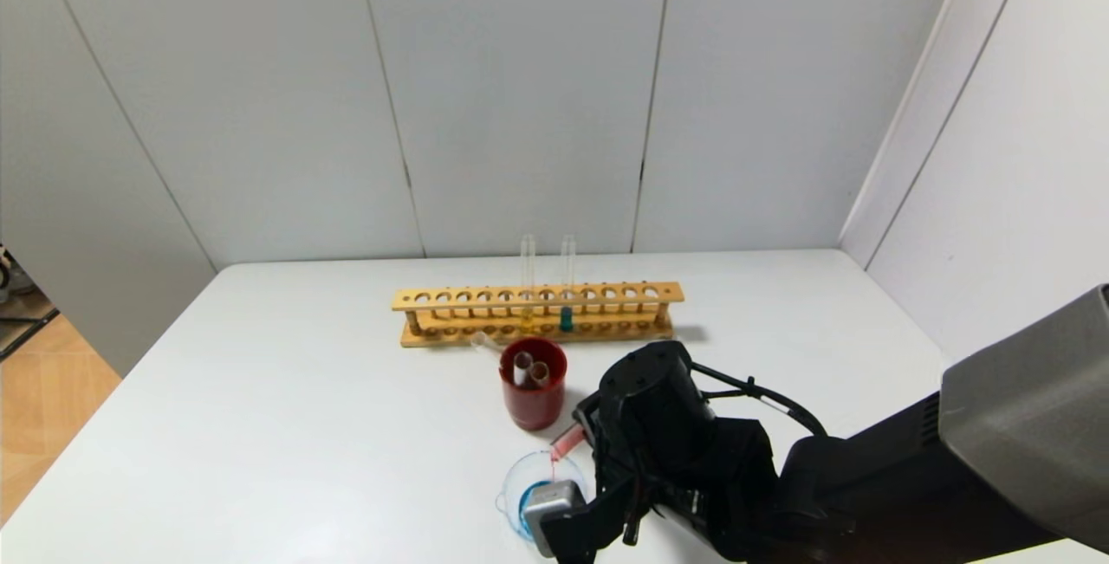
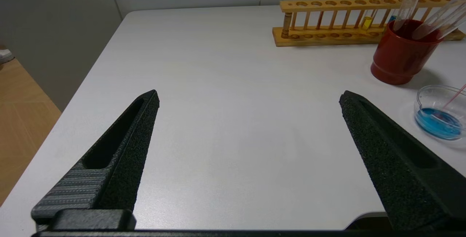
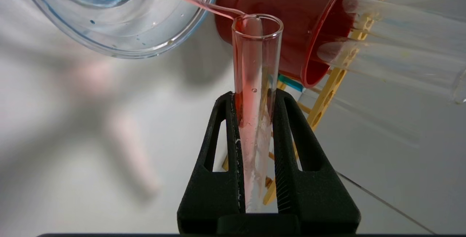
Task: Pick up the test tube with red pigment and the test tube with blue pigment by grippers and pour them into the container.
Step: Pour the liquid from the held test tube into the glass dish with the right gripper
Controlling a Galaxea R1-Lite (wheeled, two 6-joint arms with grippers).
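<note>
Gripping the test tube with red pigment [image 3: 255, 95], right claw [image 3: 255, 120] pours over the container [image 3: 145, 44] rim

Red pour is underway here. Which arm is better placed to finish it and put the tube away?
Right. The right gripper is shut on the test tube with red pigment, tipped so a red stream runs into the container beside the red cup. The left gripper hovers open and empty over bare table.

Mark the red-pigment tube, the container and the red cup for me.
test tube with red pigment [image 3: 255, 84], right wrist view, on its glass wall above the fingers.
container [image 2: 424, 97], left wrist view, on its clear rim.
red cup [image 1: 530, 408], head view, on its outer wall.
</note>
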